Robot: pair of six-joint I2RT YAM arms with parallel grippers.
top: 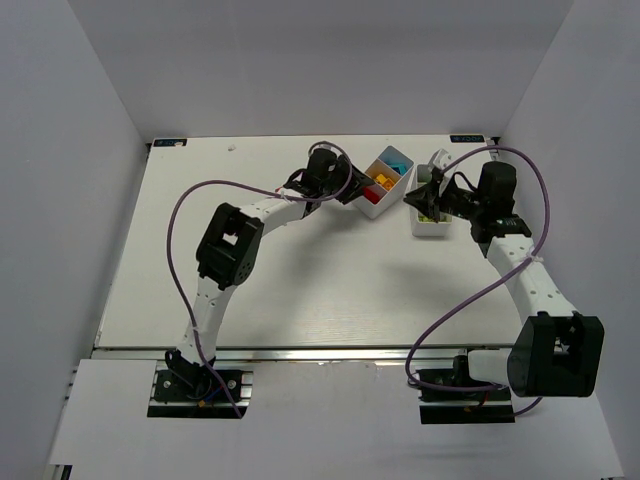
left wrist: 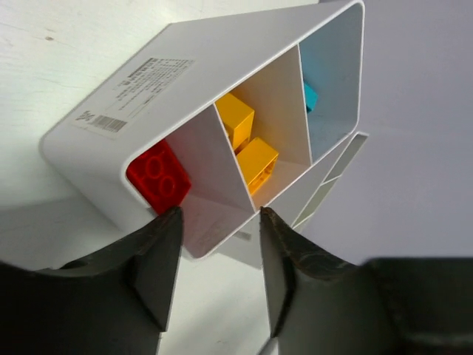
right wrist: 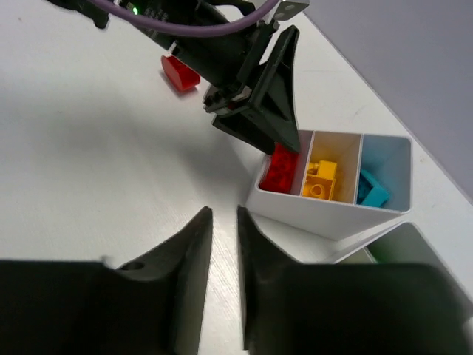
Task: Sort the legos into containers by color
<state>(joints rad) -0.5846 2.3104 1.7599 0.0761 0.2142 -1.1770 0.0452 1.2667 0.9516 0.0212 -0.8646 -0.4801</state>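
Note:
A white three-compartment tray [top: 372,207] stands at the back of the table, with its wall also in the wrist views [left wrist: 148,96] [right wrist: 325,216]. It holds red bricks [left wrist: 159,176] [right wrist: 283,168], yellow bricks [left wrist: 255,163] [right wrist: 321,180] and cyan bricks [left wrist: 310,96] [right wrist: 372,190]. My left gripper [top: 352,188] [left wrist: 218,214] is open and empty, its tips at the red compartment's rim. A second white tray [top: 432,228] with green pieces stands right of the first. My right gripper [top: 422,196] [right wrist: 220,213] hovers over it, jaws a narrow gap apart, nothing between them.
A loose red curved brick [right wrist: 179,72] lies on the table behind the left gripper [right wrist: 259,111], seen only from the right wrist. The two trays stand close together. White enclosure walls rise at the back and sides.

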